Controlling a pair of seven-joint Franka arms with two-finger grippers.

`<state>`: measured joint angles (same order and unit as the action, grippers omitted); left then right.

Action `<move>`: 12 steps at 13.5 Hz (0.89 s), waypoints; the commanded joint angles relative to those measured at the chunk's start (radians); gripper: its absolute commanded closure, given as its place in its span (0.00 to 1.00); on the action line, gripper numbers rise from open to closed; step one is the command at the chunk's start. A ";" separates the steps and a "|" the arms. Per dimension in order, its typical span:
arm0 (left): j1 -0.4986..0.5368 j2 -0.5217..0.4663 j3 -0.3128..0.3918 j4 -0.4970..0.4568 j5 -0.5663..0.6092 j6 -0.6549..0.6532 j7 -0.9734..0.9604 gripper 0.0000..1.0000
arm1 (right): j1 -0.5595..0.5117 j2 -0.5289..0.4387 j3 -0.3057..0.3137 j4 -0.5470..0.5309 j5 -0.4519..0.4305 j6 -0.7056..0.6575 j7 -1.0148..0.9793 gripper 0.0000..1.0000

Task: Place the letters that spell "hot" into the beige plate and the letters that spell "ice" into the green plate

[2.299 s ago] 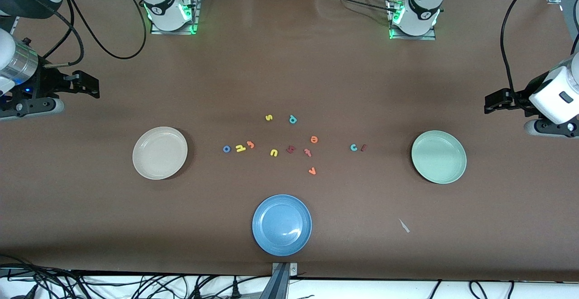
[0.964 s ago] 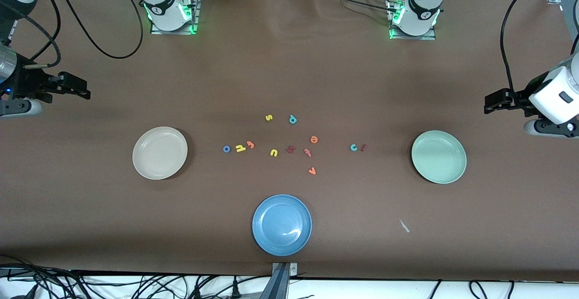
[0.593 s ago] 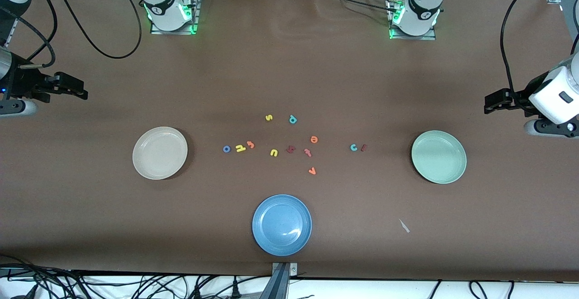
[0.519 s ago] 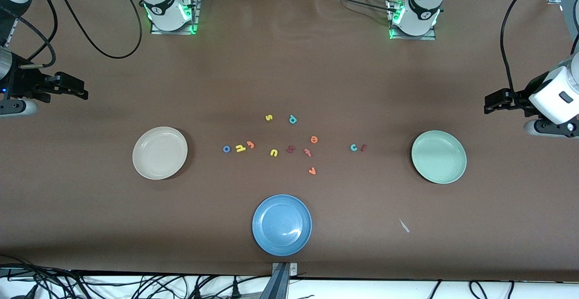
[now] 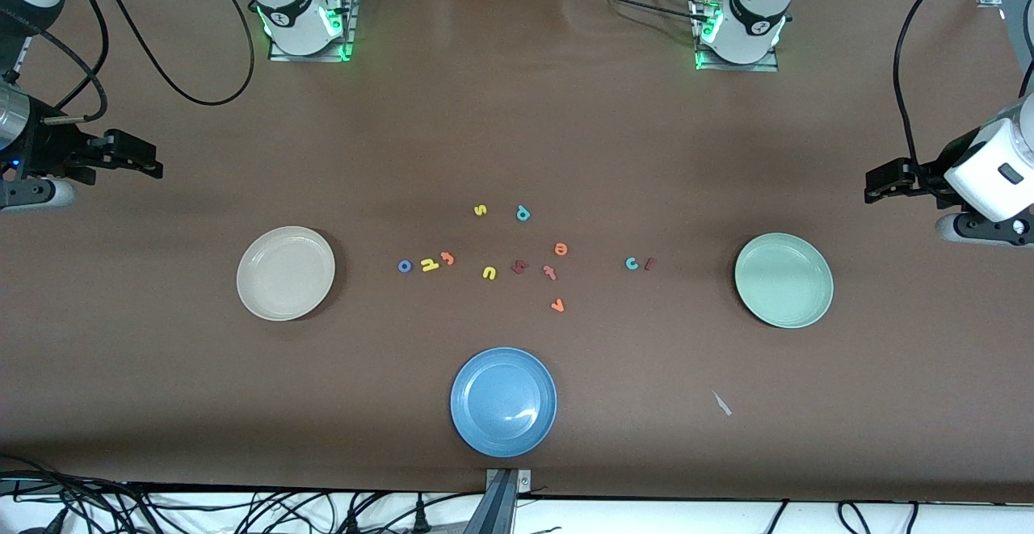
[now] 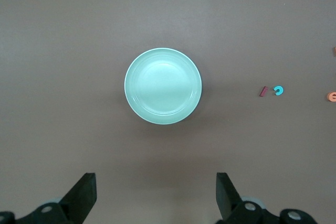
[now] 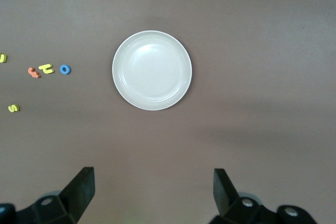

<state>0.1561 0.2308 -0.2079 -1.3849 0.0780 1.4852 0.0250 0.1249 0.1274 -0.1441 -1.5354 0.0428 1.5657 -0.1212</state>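
Note:
The beige plate [image 5: 285, 273] [image 7: 151, 70] lies toward the right arm's end, the green plate [image 5: 783, 279] [image 6: 163, 86] toward the left arm's end. Between them lie the blue "o" [image 5: 405, 266], yellow "h" [image 5: 430, 265] and orange "t" [image 5: 447, 258] in a row, the orange "e" [image 5: 561, 249] mid-table, and the teal "c" [image 5: 632, 263] beside the dark red "i" [image 5: 649, 263]. My right gripper [image 5: 147, 157] [image 7: 152, 179] hangs open and empty above the table by the beige plate. My left gripper [image 5: 876, 181] [image 6: 155, 184] waits open and empty by the green plate.
A blue plate [image 5: 503, 401] sits near the front edge. Other letters lie mid-table: yellow "s" [image 5: 480, 210], teal "p" [image 5: 523, 212], yellow "u" [image 5: 489, 273], a dark red angular one [image 5: 519, 267], a salmon "t"-like one [image 5: 549, 272], an orange "v" [image 5: 557, 305]. A paper scrap [image 5: 721, 403] lies nearer the camera than the green plate.
My right gripper drew back toward its end of the table, then edged slightly inward again. The left arm, the letters and the plates have not moved.

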 commanded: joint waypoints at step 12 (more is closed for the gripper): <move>0.003 -0.019 0.002 -0.019 -0.024 0.006 0.012 0.00 | 0.024 -0.003 0.024 0.006 -0.044 0.001 0.011 0.00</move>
<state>0.1561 0.2308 -0.2079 -1.3850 0.0780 1.4852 0.0250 0.1456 0.1276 -0.1245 -1.5353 0.0158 1.5715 -0.1204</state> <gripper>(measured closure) 0.000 0.000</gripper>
